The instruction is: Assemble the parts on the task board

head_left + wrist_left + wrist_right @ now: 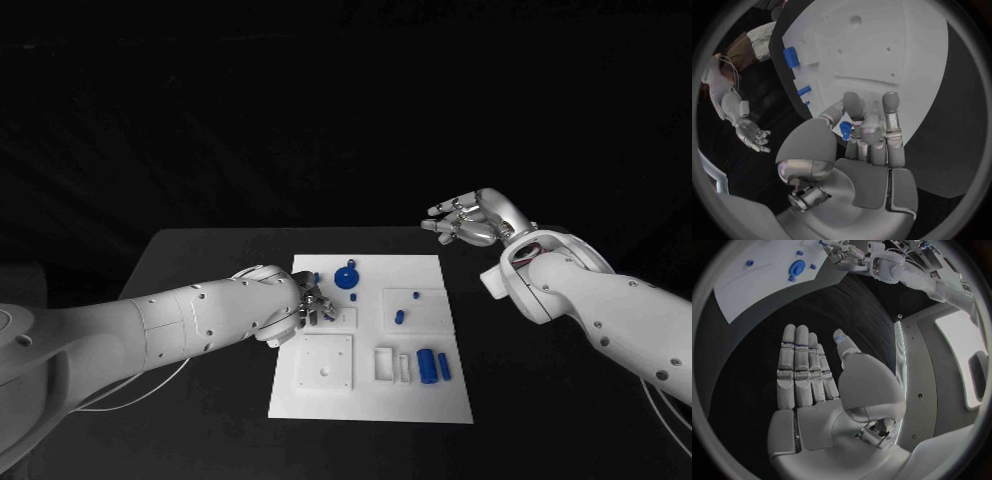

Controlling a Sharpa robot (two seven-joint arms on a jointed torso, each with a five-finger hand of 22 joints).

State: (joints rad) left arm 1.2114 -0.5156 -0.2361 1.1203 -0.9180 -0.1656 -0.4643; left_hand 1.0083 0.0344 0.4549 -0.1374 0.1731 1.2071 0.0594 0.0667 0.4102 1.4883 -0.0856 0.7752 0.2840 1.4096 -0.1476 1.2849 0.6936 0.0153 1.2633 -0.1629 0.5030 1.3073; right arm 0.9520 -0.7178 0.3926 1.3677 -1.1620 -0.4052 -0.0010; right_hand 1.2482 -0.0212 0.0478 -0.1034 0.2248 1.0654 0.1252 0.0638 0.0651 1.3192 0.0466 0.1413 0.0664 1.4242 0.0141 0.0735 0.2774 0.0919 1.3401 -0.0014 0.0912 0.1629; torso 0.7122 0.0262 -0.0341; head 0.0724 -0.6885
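The white task board (375,403) lies in the middle of the black table. My left hand (310,308) hovers over the board's left-middle area, and a small blue part (845,129) is pinched between its thumb and fingers (872,131). A round blue part (346,277) stands just beyond that hand. Two small blue pegs (411,295) (398,317) sit to the right of it. Two blue cylinders (427,364) (444,367) lie near the board's front right. My right hand (469,220) is raised beyond the board's far right corner, fingers spread and empty (811,370).
A white square plate (326,362) with small holes and white slotted blocks (384,363) occupy the board's front half. Black table (202,260) surrounds the board on all sides. The right wrist view shows the board (761,282) and the round blue part (797,266) far from the palm.
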